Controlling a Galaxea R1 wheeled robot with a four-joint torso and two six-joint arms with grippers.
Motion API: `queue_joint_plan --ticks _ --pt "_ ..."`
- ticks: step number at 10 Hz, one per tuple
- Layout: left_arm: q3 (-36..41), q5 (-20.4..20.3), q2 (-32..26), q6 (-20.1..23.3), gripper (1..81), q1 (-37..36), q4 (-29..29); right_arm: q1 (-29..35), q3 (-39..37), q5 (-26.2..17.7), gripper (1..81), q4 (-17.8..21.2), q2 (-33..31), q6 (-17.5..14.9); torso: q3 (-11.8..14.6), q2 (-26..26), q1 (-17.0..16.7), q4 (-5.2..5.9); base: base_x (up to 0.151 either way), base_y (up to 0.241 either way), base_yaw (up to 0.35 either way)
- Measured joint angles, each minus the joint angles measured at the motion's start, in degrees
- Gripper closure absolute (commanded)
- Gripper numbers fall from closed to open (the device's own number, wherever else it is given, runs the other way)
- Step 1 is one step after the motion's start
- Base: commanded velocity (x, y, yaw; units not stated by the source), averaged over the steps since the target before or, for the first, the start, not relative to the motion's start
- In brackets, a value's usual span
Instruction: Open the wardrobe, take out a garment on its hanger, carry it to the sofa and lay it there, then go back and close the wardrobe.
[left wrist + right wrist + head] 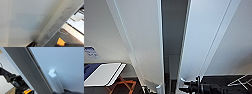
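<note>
two wardrobe [146,37] doors ajar, dark gap

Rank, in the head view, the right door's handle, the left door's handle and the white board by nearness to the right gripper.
1. Right door's handle, beside the right gripper.
2. Left door's handle, across the door gap.
3. White board, far left.
</note>
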Motion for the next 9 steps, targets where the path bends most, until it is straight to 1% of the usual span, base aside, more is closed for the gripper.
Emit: queue_joint_plan --ticks 3,6,9 --pt "3.5 -3.3 -5.0 0.3 1.0 4.1 2.3 -2.6 4.8 0.0 1.0 -1.6 -5.0 -0.3 0.0 0.0 0.0 0.00 0.000 0.000 0.000" --pt "5.0 -8.0 -8.7 0.4 1.0 7.7 3.6 -5.4 9.4 0.5 1.0 -2.9 -10.8 -0.2 0.0 0.0 0.0 0.00 0.000 0.000 0.000" --pt "6.3 -13.3 -13.6 0.6 1.0 11.9 4.0 -8.5 12.9 2.2 1.0 -3.5 -16.9 -0.2 0.0 0.0 0.0 0.00 0.000 0.000 0.000"
